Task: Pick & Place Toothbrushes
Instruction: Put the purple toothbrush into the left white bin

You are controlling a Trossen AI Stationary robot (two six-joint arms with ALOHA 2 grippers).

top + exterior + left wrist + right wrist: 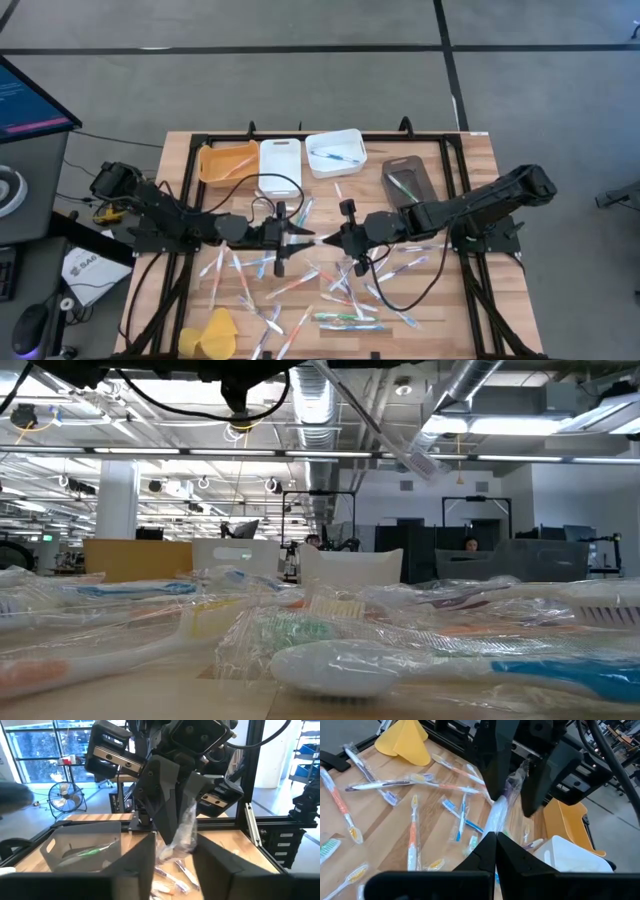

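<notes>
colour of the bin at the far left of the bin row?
Orange: the leftmost bin, beside the white bins. Clearest in the high view.

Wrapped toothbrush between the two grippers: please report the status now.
Right gripper shut on wrapped toothbrush above table centre. Left gripper around its other end, grip unclear. Loose toothbrushes lie below; nothing blocking.

Open-plan office behind: exposed silver ceiling ducts (318, 405), white round column (117, 500), black standing fan (64, 797) beside large windows (35, 745)
</notes>
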